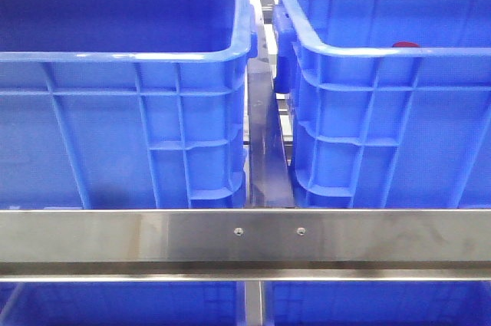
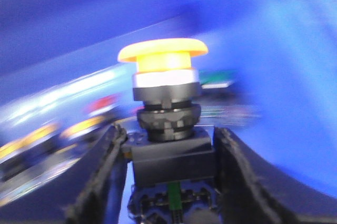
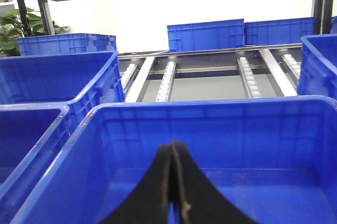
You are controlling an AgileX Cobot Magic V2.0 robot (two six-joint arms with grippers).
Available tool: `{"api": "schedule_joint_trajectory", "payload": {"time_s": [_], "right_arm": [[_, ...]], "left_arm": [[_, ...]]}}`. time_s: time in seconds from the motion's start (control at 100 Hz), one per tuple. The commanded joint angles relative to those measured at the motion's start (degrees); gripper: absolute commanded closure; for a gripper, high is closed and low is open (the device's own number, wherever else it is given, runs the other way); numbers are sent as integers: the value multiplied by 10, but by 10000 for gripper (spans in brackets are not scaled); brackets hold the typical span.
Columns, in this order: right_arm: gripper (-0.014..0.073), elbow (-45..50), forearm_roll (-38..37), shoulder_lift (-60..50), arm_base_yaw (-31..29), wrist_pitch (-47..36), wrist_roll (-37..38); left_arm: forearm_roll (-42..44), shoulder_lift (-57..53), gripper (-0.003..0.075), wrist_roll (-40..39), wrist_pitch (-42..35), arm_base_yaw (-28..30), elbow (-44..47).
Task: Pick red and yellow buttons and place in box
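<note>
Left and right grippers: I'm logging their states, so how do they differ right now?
The left gripper is shut on the yellow button, its black base clamped between the fingers; the right gripper is shut with nothing between its fingers. The left wrist view is motion-blurred inside a blue crate; the right wrist view is sharp, above the box. Both have black fingers.

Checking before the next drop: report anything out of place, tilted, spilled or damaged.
Nothing stands out. Both blue crates sit upright, side by side behind the steel rail. The left gripper holds the yellow button upright by its black base. The right gripper is shut and empty above a crate.
</note>
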Motion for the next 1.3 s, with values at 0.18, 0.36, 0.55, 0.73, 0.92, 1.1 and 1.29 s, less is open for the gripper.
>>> {"api": "schedule_joint_trajectory", "payload": {"time_s": [0.18, 0.36, 0.55, 0.73, 0.92, 1.1, 1.29], "right_arm": [[662, -14, 2, -1, -2, 6, -5], [657, -14, 2, -1, -2, 35, -5], [463, -14, 6, -1, -2, 80, -5], [132, -14, 20, -1, -2, 116, -5], [43, -14, 110, 1, -2, 175, -5], [43, -17, 238, 41, -2, 306, -4], [43, -29, 280, 134, -2, 451, 56]], "left_arm": [[5, -53, 739, 33, -14, -175, -18], [32, -53, 739, 33, -15, -239, -18], [32, -53, 739, 33, -15, -243, -18], [32, -53, 739, 33, -15, -243, -18], [32, -53, 739, 33, -14, -243, -18], [32, -53, 739, 33, -14, -243, -18], [32, -53, 739, 33, -13, -243, -18]]}}
